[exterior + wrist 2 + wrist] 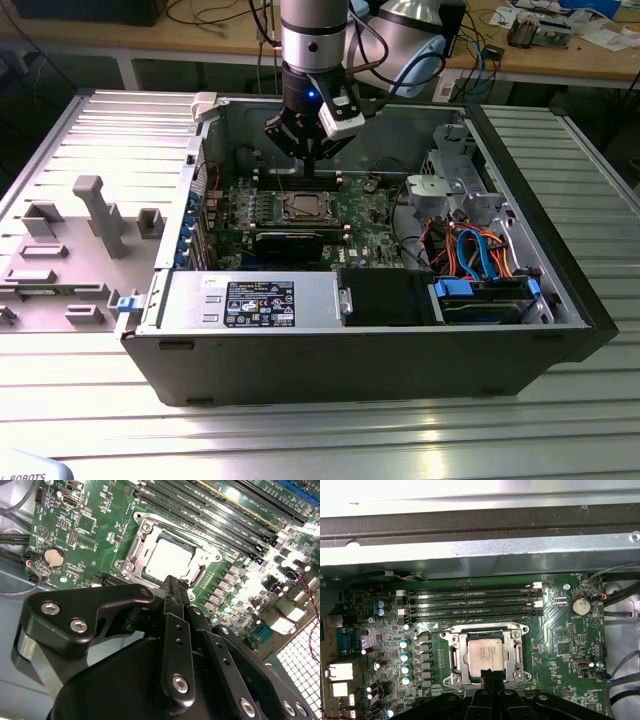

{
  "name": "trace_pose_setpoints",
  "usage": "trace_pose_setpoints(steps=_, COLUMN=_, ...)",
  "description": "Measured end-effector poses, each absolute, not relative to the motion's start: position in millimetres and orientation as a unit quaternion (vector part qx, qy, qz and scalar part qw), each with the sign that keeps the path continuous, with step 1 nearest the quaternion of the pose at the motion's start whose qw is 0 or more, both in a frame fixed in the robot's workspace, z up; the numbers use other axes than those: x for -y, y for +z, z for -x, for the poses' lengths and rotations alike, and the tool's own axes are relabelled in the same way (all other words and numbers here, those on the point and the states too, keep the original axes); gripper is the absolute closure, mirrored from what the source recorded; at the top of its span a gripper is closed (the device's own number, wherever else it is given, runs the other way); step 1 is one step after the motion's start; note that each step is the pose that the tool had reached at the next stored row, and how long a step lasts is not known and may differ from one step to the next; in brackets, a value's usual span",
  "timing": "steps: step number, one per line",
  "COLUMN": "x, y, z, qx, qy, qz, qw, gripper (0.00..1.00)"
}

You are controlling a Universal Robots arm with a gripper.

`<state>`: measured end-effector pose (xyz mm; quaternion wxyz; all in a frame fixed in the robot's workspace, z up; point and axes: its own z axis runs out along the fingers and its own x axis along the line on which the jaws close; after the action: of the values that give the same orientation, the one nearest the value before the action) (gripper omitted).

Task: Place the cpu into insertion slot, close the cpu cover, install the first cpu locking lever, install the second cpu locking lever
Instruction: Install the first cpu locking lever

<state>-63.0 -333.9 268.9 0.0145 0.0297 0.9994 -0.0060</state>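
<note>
The cpu [484, 654] lies flat in the insertion slot [451, 656] on the green board, its silver-grey top facing up. The cpu cover [514, 652] is down around it, the chip showing through its square window. Both wrist views show this, with the cpu [167, 562] framed by the cpu cover [205, 560]. A thin lever rod [180, 532] runs along one side of the socket. My gripper [312, 165] hangs just above the board by the socket's edge. Its black fingertips [175, 584] are pressed together, with nothing between them.
Long black memory slots [470, 602] run beside the socket. The open computer case [560, 250] walls the board in, with a drive cage [455, 180] and orange and blue cables [475, 250] on the exterior view's right. A grey fixture block [95, 215] stands outside on the left.
</note>
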Motion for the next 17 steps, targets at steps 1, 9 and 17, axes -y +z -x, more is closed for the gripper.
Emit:
trace_pose_setpoints(steps=1, x=334.0, y=269.0, z=63.1, qx=-0.999, qy=-0.006, qz=-0.030, qw=0.014, gripper=0.89)
trace_pose_setpoints(steps=9, x=333.9, y=269.0, z=71.3, qx=-0.999, qy=-0.005, qz=-0.030, qw=0.014, gripper=0.89)
trace_pose_setpoints(steps=17, x=334.0, y=269.0, z=75.5, qx=-1.000, qy=-0.005, qz=-0.012, qw=0.014, gripper=0.89)
